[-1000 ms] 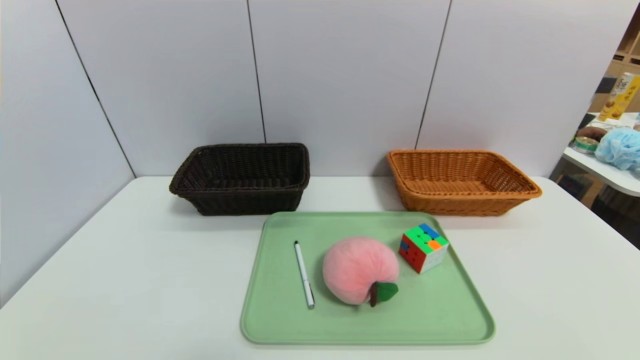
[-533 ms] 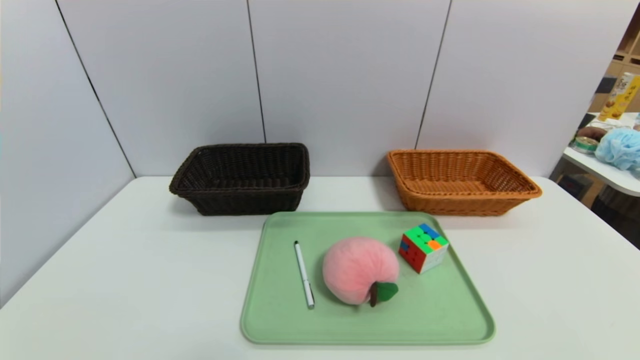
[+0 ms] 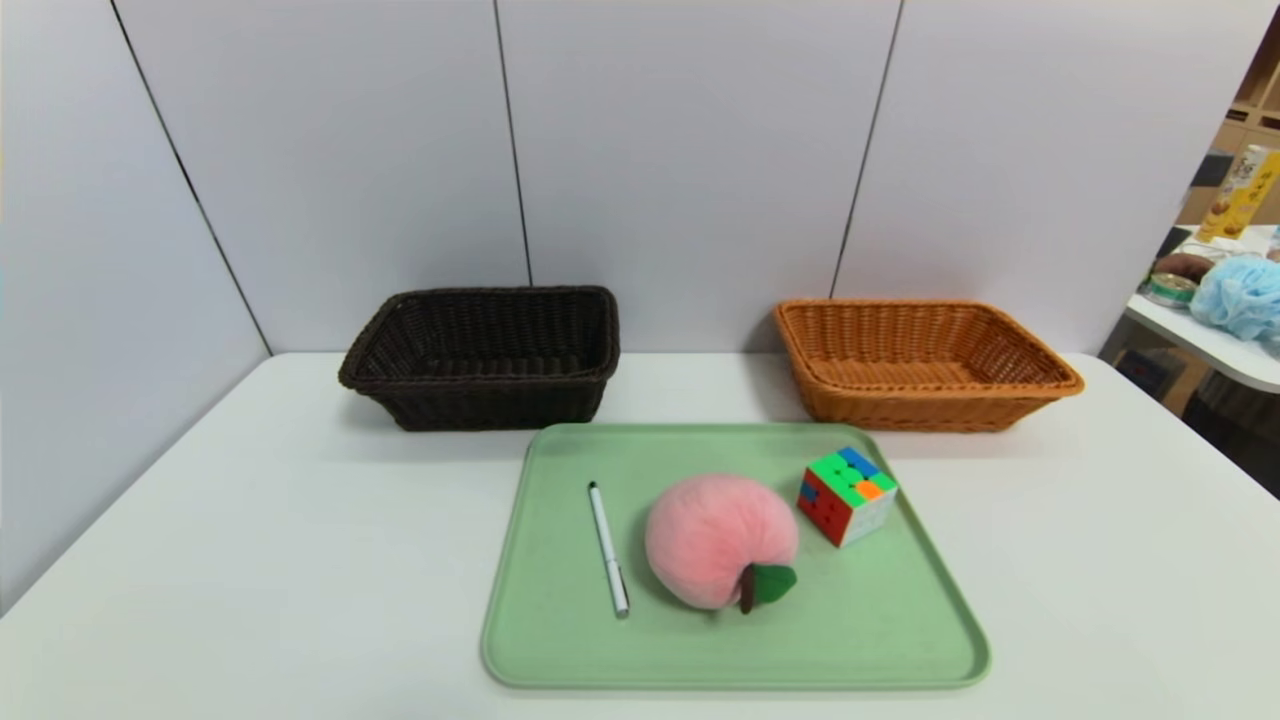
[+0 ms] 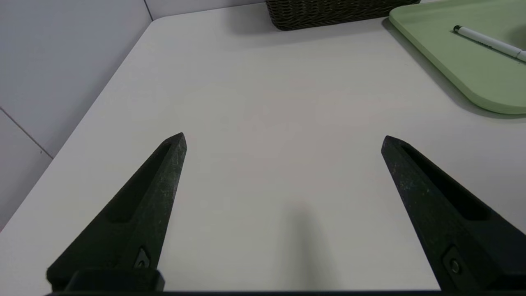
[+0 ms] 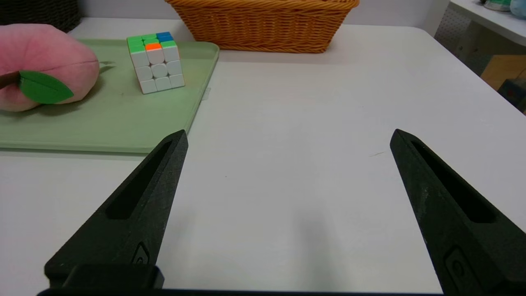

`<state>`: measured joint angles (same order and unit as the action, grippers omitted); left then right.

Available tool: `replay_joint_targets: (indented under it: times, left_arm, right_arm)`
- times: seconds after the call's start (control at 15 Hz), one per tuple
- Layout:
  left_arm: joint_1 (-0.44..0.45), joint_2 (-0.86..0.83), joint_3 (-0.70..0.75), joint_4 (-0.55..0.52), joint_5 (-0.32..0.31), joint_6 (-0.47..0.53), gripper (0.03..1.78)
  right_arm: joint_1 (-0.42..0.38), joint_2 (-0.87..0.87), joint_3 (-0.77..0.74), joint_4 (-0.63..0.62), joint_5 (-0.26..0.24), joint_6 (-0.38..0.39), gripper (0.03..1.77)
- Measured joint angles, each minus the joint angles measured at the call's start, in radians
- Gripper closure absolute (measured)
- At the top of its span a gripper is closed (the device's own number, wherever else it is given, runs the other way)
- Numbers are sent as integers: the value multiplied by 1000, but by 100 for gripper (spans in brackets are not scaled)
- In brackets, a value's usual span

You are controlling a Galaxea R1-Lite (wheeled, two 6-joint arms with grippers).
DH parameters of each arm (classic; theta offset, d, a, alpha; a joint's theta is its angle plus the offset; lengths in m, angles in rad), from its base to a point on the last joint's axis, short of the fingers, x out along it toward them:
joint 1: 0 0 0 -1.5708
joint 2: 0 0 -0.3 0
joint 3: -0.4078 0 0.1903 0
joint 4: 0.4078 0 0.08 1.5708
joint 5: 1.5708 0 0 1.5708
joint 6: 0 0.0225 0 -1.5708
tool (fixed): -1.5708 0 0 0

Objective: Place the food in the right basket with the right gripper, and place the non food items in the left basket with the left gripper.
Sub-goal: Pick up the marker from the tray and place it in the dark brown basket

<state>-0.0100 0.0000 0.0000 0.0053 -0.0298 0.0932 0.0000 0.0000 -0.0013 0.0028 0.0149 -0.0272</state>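
White table (image 3: 250,560) fills the lower frame of the head view, with a dark wicker basket (image 3: 485,355) at centre left, an orange wicker basket (image 3: 920,362) at centre right, and a green tray (image 3: 870,620) below them. On the tray lie a pink plush peach (image 3: 718,538) in the middle, a puzzle cube (image 3: 846,494) to its right and a white pen (image 3: 607,548) to its left. Left gripper (image 4: 283,139) and right gripper (image 5: 287,137) hover over bare table either side of the tray, each spread wide and holding nothing.

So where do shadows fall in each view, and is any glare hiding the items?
Head view: soft shadows to the left of the dark basket and orange basket; no glare on the tray. Left wrist view: faint shadow on the table between the open left tool tips. Right wrist view: peach plush shades the tray; right tool open.
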Motion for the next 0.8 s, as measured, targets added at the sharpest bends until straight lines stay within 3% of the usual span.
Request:
replay_joint_targets:
  times: [0.53,0.8]
  left_arm:
    - [1,9,-70,-1,-10,-36,12]
    - [1,50,-140,6,-19,-36,12]
  right_arm:
    - [0,0,-39,21,14,-16,10]
    - [0,1,-159,176,20,10,10]
